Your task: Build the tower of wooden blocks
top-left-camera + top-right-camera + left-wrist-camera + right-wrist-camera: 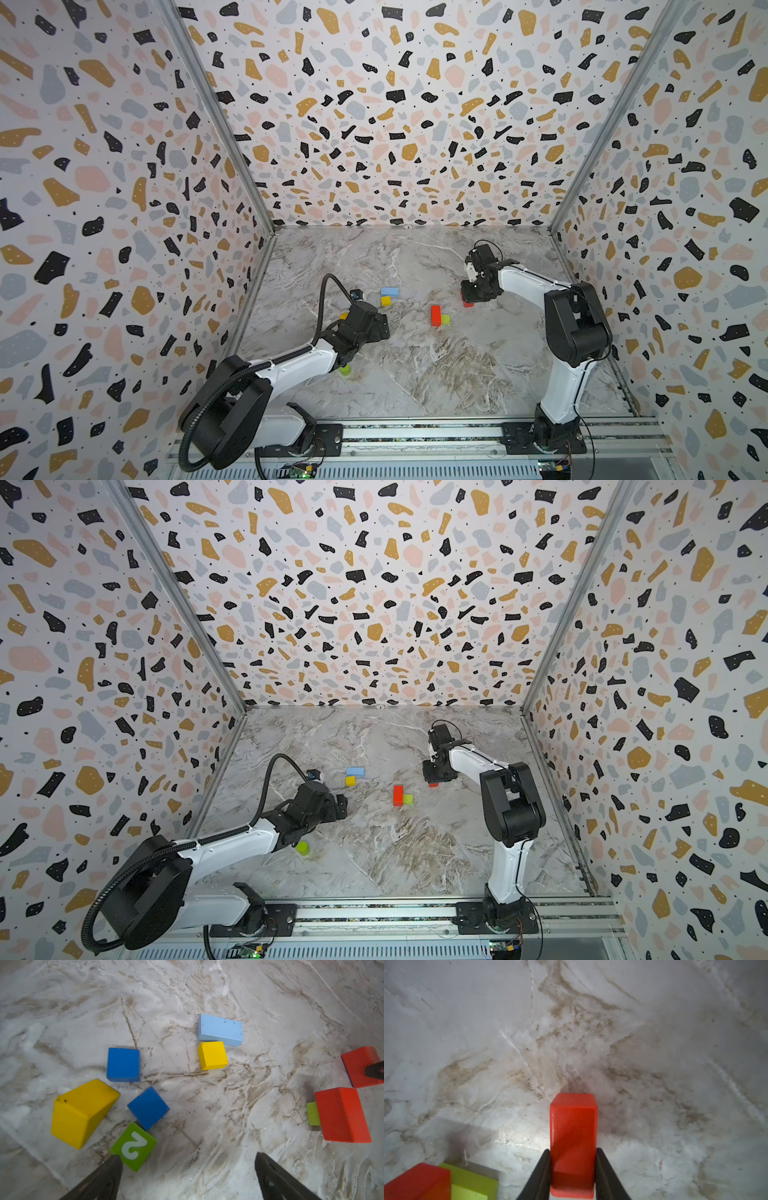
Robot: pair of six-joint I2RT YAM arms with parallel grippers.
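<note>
The right gripper [573, 1149] is clamped on a red bar [573, 1122] at the right middle of the table [415, 374], its fingers pressed to the bar's long sides; whether the bar rests on the marble I cannot tell. The left gripper [188, 1155] hangs with jaws spread wide and empty over the left cluster of blue cubes [123, 1064], a yellow block [83, 1112] and a green cube [134, 1146]. Every other block lies unstacked: a light blue bar [389, 291] touches a yellow cube [386, 301] at centre, a second red bar [435, 315] has a lime block [445, 319] against it, and a lime cylinder [303, 848] stands near the left arm.
</note>
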